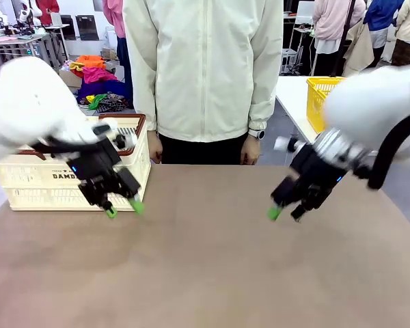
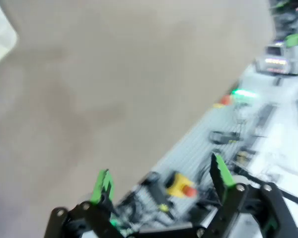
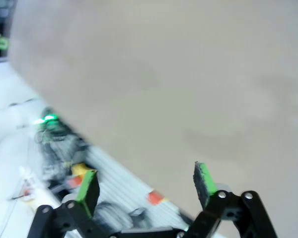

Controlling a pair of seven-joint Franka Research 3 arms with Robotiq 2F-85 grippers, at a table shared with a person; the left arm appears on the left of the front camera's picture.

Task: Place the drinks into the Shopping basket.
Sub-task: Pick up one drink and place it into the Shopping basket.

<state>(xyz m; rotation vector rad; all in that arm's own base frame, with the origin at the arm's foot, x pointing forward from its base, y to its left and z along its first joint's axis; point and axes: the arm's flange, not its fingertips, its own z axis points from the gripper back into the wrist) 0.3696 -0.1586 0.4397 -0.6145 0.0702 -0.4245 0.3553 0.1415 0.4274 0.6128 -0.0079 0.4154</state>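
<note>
The Shopping basket (image 1: 41, 184), cream-white lattice with a dark brown rim, stands at the table's far left. My left gripper (image 1: 124, 208) hangs open just in front of its right end, well above the tabletop. In the left wrist view the left gripper (image 2: 161, 173) has its green pads spread wide with nothing between them. Over the right half of the table my right gripper (image 1: 285, 214) is open too. The right wrist view shows the right gripper (image 3: 146, 177) spread over bare table. The drinks are out of view.
A person in a pale jacket (image 1: 205, 68) stands at the far edge, hands down by the table. A smaller yellow basket (image 1: 321, 96) sits on another table at the back right. The brown tabletop (image 1: 205, 260) lies bare between and in front of the grippers.
</note>
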